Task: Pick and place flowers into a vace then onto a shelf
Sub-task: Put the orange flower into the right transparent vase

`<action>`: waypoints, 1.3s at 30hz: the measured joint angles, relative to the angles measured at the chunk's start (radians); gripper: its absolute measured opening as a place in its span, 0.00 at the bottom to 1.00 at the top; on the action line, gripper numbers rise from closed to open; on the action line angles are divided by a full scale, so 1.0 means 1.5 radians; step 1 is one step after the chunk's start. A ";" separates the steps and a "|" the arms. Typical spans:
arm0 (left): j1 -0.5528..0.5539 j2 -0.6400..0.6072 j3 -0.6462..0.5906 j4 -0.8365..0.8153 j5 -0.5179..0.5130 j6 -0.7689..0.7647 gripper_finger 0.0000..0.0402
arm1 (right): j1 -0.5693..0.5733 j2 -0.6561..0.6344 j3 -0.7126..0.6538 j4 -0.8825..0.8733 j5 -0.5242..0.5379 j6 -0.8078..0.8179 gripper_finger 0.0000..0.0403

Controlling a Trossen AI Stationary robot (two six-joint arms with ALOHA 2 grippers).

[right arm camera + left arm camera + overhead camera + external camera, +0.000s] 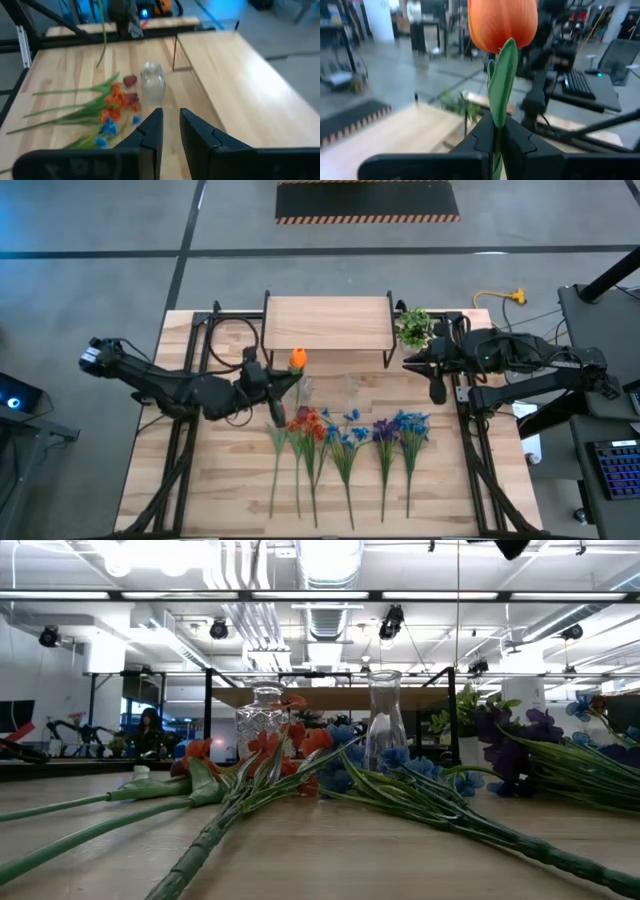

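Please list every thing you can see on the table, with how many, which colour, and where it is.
orange tulip: one, orange head, green stem, held above the table in front of the shelf
flowers: several, orange-red, blue, purple, lying in a row on the near table
vases: two, clear glass, standing mid-table
shelf: one, light wood, far middle
potted plant: one, green, beside the shelf
left gripper: shut on the tulip stem
right gripper: open, right of the shelf
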 joint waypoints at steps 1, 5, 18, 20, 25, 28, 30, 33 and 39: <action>0.006 0.003 -0.002 0.027 0.005 0.026 0.01 | 0.000 0.000 0.000 -0.012 0.000 0.011 0.14; 0.035 0.021 -0.006 0.132 0.063 0.108 0.01 | 0.001 0.000 0.000 -0.045 0.000 0.053 0.14; 0.154 0.130 -0.002 0.382 0.234 0.199 0.01 | 0.001 0.000 -0.001 -0.074 -0.002 0.092 0.14; 0.174 0.148 -0.002 0.408 0.267 0.198 0.01 | 0.001 0.000 -0.004 -0.087 -0.002 0.101 0.14; 0.213 0.186 0.017 0.421 0.306 0.183 0.01 | 0.001 0.000 -0.022 -0.104 -0.003 0.128 0.14; 0.231 0.201 0.029 0.421 0.324 0.181 0.01 | 0.001 0.000 -0.037 -0.105 -0.003 0.136 0.14; 0.241 0.212 0.038 0.421 0.334 0.182 0.01 | 0.001 0.000 -0.047 -0.105 -0.003 0.141 0.14; 0.254 0.227 0.049 0.415 0.346 0.181 0.01 | 0.003 0.000 -0.057 -0.105 -0.005 0.148 0.14; 0.260 0.249 0.046 0.408 0.362 0.180 0.01 | 0.007 0.000 -0.061 -0.104 -0.005 0.148 0.14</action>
